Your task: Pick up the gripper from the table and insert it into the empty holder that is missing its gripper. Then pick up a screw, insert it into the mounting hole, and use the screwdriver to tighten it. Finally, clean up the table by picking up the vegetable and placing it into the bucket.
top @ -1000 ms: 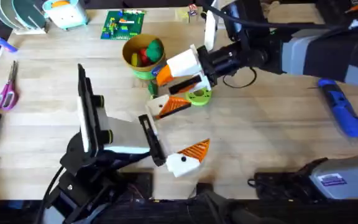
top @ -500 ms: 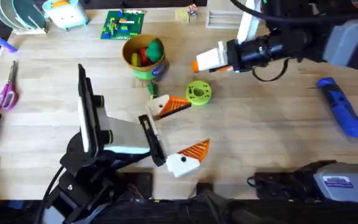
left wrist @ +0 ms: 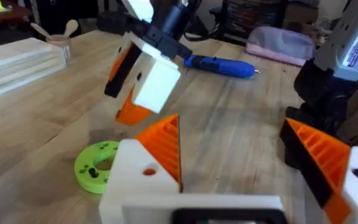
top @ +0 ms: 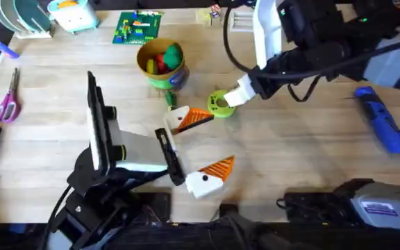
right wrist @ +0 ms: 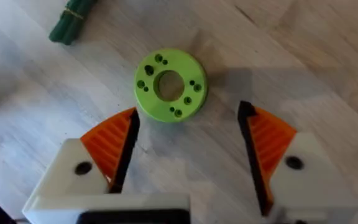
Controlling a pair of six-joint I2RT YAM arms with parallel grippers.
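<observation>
My right gripper (top: 226,103) (right wrist: 188,113) hangs open just above the table, its orange-padded fingers just short of a lime-green disc (top: 219,104) (right wrist: 169,85). The dark green vegetable (top: 170,98) (right wrist: 72,18) lies close by, between the disc and the yellow bucket (top: 160,69), which holds red and green toy produce. My left gripper (top: 217,139) (left wrist: 229,124) rests open near the table's front, both fingers carrying orange pads. The blue screwdriver (top: 380,119) (left wrist: 219,64) lies at the far right. The loose gripper, the empty holder and the screw are out of view.
Purple-handled scissors (top: 5,104) lie at the left edge. A green board (top: 139,26) and a slatted wooden box (top: 245,19) sit along the back. Bare tabletop (top: 304,146) stretches between the disc and the screwdriver.
The right gripper lifted away from the disc toward the back right, then tipped down over the lime-green disc. The left arm stayed still.
</observation>
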